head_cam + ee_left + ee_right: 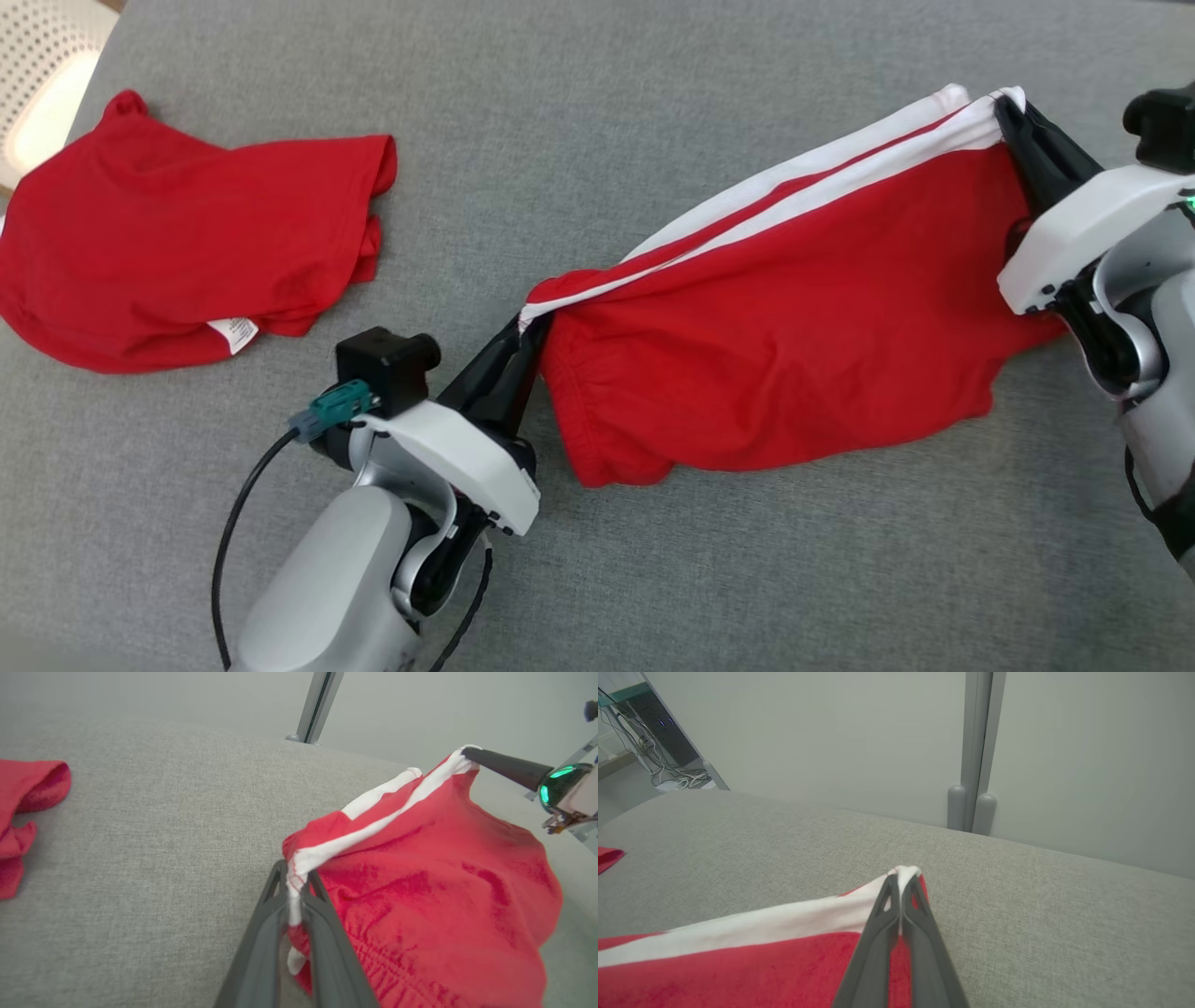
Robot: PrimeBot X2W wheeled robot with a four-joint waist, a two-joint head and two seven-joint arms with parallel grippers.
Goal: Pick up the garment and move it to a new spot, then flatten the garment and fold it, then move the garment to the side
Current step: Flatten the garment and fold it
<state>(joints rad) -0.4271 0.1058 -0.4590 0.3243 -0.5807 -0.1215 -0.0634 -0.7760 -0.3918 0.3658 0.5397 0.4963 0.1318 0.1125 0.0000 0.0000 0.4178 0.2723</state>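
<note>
I hold the red garment [794, 327] stretched between both arms over the grey surface [653, 93], right of centre. Left gripper [528, 327] pinches one end of the white-striped edge. Right gripper [1006, 103] pinches the other end, fingers pressed together on the cloth. Another red cloth [187, 243] lies well apart, far left.

The garment [794, 355] is soft red cloth, matt, with white cloth stripes and a gathered, wrinkled hem. The surface [579, 121] has a grey woven cover, matt and a little rough. The left hand [528, 327] and the right hand [1008, 110] have dark matt fingers, plastic as it looks, and smooth white casings [467, 457] with slight gloss. The second red cloth [168, 243] is matt too, with a white label [233, 333].
</note>
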